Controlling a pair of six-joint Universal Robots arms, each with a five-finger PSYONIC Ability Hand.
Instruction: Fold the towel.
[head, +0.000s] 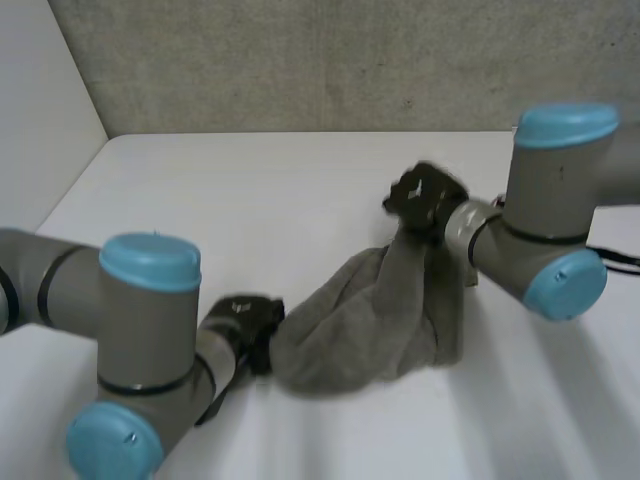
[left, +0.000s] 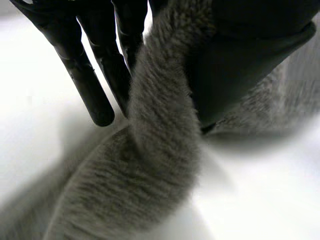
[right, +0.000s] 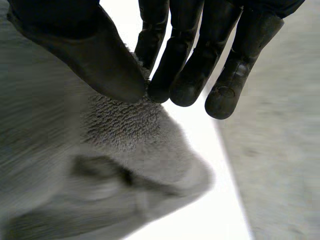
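Grey towel (head: 370, 320) in fingers (right: 182, 75) of left hand (head: 245, 322), right hand (head: 425, 198)

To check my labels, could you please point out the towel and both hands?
towel (head: 370, 320), head view, its bunched middle.
left hand (head: 246, 322), head view, its black body at the towel's end.
right hand (head: 425, 198), head view, its black body above the raised towel.

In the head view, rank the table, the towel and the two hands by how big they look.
1. table
2. towel
3. right hand and left hand: they look alike, so I won't rank them.
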